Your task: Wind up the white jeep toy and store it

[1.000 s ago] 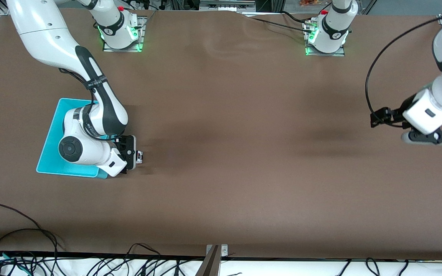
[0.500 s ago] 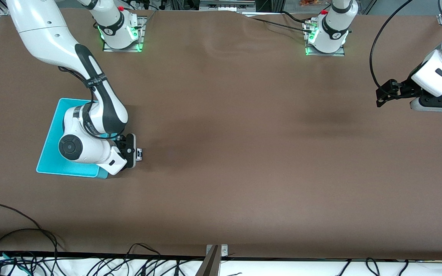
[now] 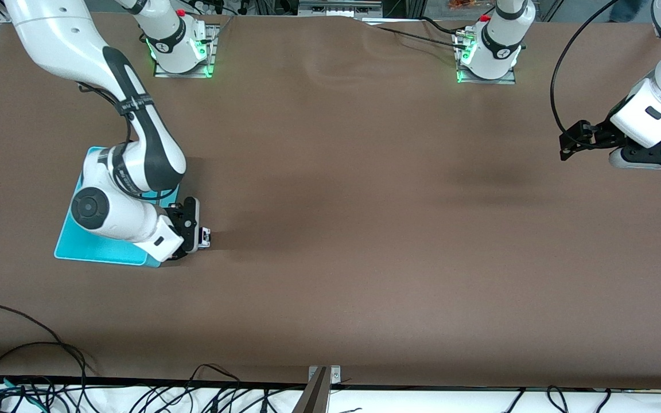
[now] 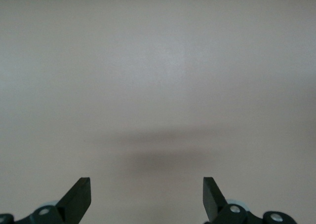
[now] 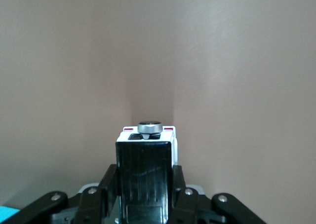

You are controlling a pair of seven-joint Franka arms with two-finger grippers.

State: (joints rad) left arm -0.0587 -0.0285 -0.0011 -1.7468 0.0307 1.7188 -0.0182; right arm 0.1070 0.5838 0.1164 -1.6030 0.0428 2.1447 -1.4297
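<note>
— What lies on the brown surface [image 3: 365, 229]?
— A turquoise bin [image 3: 78, 248], flat at about eight o'clock. Two arm base plates [image 3: 184, 72] at eleven and one.
— The white jeep toy [image 3: 206, 236]?
— Just beside the bin, at its four o'clock, pinched in the right claw [image 3: 199, 235]. Whether the wheels touch, I cannot tell.

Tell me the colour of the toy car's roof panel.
Black, on a white body; the toy car shows best in the right wrist view, held in the right hand.

You see a plain brown surface [image 3: 365, 201], a turquoise bin [image 3: 86, 249], and a white jeep toy [image 5: 147, 155] with a black roof panel, magenta marks and a silver spare wheel at 12 o'clock.
</note>
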